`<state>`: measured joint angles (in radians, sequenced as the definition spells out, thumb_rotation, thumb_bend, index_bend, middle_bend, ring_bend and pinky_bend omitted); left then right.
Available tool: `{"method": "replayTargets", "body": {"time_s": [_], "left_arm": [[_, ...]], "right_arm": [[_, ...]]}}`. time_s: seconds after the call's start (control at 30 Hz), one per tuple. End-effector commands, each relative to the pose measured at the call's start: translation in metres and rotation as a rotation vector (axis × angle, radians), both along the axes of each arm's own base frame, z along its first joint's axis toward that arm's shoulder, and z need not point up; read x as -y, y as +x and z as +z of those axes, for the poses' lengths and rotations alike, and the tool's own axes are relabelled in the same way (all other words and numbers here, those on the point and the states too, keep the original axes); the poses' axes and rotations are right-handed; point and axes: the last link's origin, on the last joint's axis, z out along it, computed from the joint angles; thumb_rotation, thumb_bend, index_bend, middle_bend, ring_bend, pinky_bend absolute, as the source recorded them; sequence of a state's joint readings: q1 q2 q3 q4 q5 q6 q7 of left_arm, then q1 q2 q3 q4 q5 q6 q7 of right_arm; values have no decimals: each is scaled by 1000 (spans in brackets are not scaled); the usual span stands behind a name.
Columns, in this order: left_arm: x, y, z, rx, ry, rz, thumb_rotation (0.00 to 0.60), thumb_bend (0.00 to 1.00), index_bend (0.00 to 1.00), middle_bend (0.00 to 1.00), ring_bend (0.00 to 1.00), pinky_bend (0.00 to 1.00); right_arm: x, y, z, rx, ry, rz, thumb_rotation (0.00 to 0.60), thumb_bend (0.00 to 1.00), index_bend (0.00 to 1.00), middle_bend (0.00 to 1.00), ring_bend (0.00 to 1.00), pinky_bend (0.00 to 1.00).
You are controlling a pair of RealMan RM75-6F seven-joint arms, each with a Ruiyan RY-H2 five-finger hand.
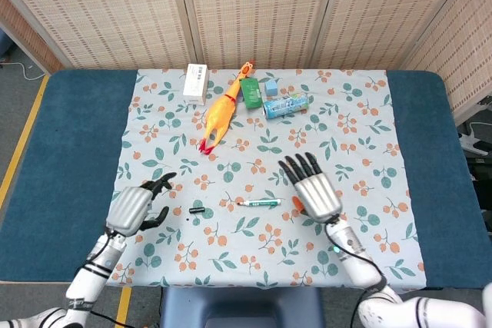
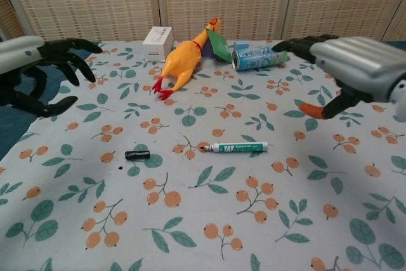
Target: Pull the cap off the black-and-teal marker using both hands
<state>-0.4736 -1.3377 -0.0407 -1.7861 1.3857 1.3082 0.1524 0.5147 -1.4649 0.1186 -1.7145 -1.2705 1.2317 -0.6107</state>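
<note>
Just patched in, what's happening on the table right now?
The marker lies uncapped on the floral cloth, its black cap lying apart to its left. Neither hand holds anything: the left hand and right hand are both open and raised clear of the cloth. The uncapping looks done.

On the tablecloth (image 1: 361, 144), the marker (image 1: 259, 203) lies at centre, its cap (image 1: 197, 210) at 9 o'clock, apart. At 12 o'clock: box (image 1: 196, 81), rubber chicken (image 1: 221, 113), can (image 1: 285, 105). Left hand (image 1: 135, 207) at 9, right hand (image 1: 313, 189) at 3.
</note>
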Motion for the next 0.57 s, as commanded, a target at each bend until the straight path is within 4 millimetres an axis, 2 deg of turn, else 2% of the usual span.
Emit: {"method": "replayTargets", "body": {"time_s": [0.03,0.07,0.17,0.23,0.3,0.37,0.57], "left_arm": [[45,-66,48,23,154,12,600,438,12,60,5,331],[54,-83,55,0,191,22,600,437,8,48,0,282],[70,-112,65,-68,279,49,600,440,0,7,0,146],[76,-123,67,-125,289,64,600,440,0,1,0,107],[81,-126,69,-175,284,48,600,440,0,0,0,73],[82,-126,69,-196,276,43,600,440,0,0,0,63],[82,-127,62,-236,236,74,600,444,0,0,0,61]], "right_arm": [[-47,-55,76,-6,-174,-123,600,229,0,0,0,0],[-59,-72,92,-23,-222,-158,600,228,0,0,0,0],[-89,-104,129,-35,-327,-222,600,226,0,0,0,0],[-106,-116,146,-16,-377,-238,600,225,0,0,0,0],[-122,-128,157,-5,-408,-251,600,223,0,0,0,0],[-127,-134,160,-36,-381,-271,600,221,0,0,0,0],[-125,-135,172,-33,-418,-275,600,220,0,0,0,0]]}}
